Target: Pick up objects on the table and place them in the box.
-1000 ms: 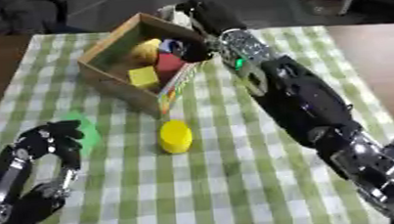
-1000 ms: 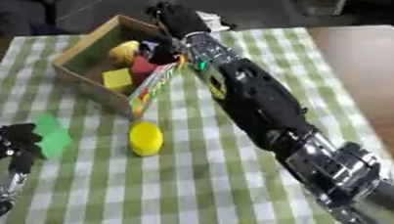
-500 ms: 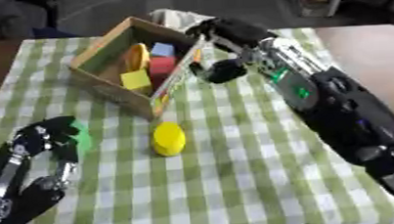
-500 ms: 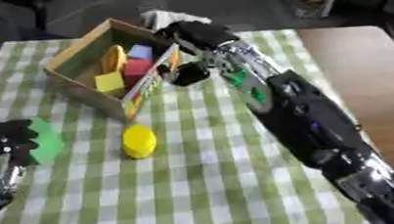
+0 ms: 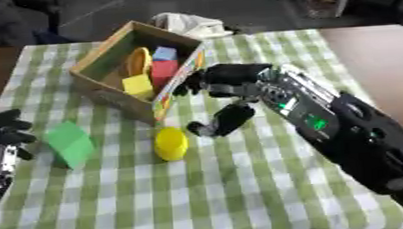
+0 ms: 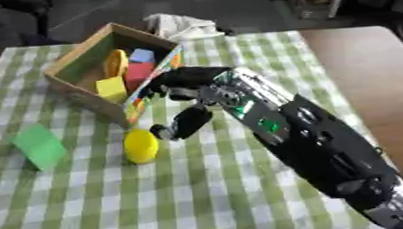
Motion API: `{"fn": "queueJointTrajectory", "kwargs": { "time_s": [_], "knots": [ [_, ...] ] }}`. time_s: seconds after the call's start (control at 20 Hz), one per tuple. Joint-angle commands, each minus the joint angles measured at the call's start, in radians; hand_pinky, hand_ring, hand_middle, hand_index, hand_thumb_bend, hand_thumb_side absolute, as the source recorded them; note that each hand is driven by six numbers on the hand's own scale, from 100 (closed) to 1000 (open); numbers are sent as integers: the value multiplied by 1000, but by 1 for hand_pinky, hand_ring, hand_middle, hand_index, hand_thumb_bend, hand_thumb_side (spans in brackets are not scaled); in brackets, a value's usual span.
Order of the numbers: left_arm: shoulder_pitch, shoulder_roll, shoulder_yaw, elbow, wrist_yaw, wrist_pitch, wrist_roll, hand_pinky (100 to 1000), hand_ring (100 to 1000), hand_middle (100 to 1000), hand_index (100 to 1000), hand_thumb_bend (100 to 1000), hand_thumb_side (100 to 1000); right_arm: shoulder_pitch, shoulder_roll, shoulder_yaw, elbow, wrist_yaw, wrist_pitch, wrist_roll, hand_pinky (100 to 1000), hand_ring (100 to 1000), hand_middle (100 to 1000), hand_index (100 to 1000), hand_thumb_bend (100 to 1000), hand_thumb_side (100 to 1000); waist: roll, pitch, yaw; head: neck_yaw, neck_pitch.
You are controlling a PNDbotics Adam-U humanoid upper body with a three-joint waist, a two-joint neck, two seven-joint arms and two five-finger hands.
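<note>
Right hand [image 5: 225, 82] hangs open and empty beside the box [image 5: 107, 84], thumb just above the yellow cylinder [image 5: 171, 143]. Recommend lowering squarely over it before closing; green block [image 5: 69, 143] remains.

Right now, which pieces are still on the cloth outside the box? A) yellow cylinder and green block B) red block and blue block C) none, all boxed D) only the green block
A: the yellow cylinder and the green block lie on the checked cloth in front of the cardboard box, while the red, blue and yellow pieces sit inside it.
</note>
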Motion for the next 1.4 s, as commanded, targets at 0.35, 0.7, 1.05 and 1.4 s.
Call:
{"fn": "queueJointTrajectory", "kwargs": {
  "time_s": [0.35, 0.7, 1.05, 1.4],
  "knots": [
    [0, -4, 17, -4, 5, 20, 19, 493, 608, 625, 832, 100, 743, -23, 103, 32, 153, 191, -90, -50, 857, 866, 894, 979, 320, 536, 8, -11, 5, -11, 4],
    [-1, -7, 14, -3, 3, 20, 13, 492, 604, 620, 833, 100, 742, -4, 144, 26, 267, 298, -141, -102, 848, 840, 822, 892, 344, 460, 9, -11, 7, -15, 4],
    [-1, -9, 13, -3, 4, 20, 11, 492, 603, 619, 833, 100, 742, -30, 119, -16, 251, 247, -41, -306, 758, 645, 427, 487, 215, 152, 9, -15, 9, -16, 4],
    [-1, -10, 13, -1, 8, 21, 16, 491, 599, 615, 828, 100, 740, -112, -13, -77, 109, 17, 75, -243, 751, 627, 415, 477, 175, 147, 4, -22, 20, -14, 4]
  ]
}}
